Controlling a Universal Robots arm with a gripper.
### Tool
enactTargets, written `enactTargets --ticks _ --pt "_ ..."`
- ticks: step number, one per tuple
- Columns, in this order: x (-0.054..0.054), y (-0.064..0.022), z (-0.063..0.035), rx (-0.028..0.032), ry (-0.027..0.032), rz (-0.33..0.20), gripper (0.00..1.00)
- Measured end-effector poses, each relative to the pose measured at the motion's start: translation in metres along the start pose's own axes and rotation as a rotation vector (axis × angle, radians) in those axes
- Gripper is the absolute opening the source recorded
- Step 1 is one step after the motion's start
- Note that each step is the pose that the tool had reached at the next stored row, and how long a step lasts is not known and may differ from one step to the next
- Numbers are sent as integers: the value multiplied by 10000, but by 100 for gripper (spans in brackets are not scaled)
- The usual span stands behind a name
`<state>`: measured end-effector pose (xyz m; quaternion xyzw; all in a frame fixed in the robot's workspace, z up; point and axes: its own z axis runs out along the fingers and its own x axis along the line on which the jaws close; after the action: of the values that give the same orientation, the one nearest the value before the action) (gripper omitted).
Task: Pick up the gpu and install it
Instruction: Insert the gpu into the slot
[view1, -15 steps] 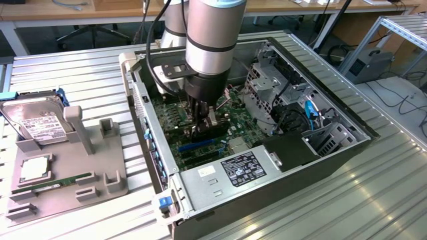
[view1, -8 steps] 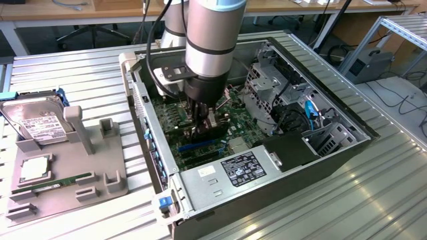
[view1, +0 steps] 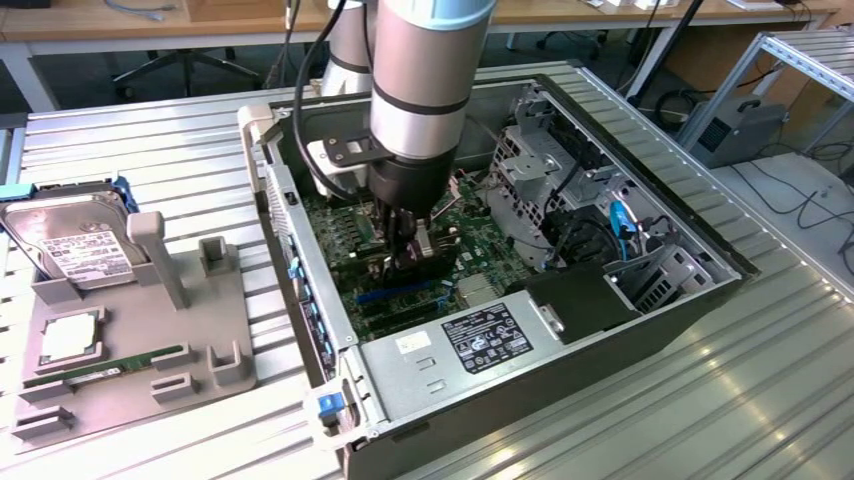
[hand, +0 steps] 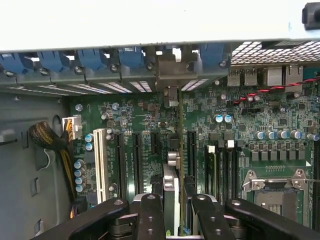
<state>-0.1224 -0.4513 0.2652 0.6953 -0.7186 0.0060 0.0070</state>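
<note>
The gpu (hand: 170, 182) shows edge-on as a slim dark card standing upright over the green motherboard (hand: 135, 125), in line with a black expansion slot. Its metal end bracket (hand: 172, 67) reaches the slot openings in the case's rear wall. My gripper (hand: 174, 205) is shut on the card, one black finger on each face. In the exterior view the gripper (view1: 404, 262) reaches straight down into the open computer case (view1: 667, 300), and the gpu (view1: 423, 245) hangs between its fingers just above the motherboard (view1: 467, 225). Whether the card's edge is in the slot is hidden.
Blue slot clips (hand: 95, 57) line the case's rear wall. A white slot (hand: 98, 160) and a CPU socket (hand: 277, 192) flank the card. The power supply (view1: 467, 345) and drive cage (view1: 534, 170) crowd the case. On the exterior view's left, a grey holder (view1: 200, 350) carries a hard drive (view1: 74, 245) and a green memory stick (view1: 127, 362).
</note>
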Motion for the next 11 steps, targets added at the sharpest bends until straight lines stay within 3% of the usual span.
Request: enactTargets --ticks 11 --pt "1 1 21 8 -4 -1 27"
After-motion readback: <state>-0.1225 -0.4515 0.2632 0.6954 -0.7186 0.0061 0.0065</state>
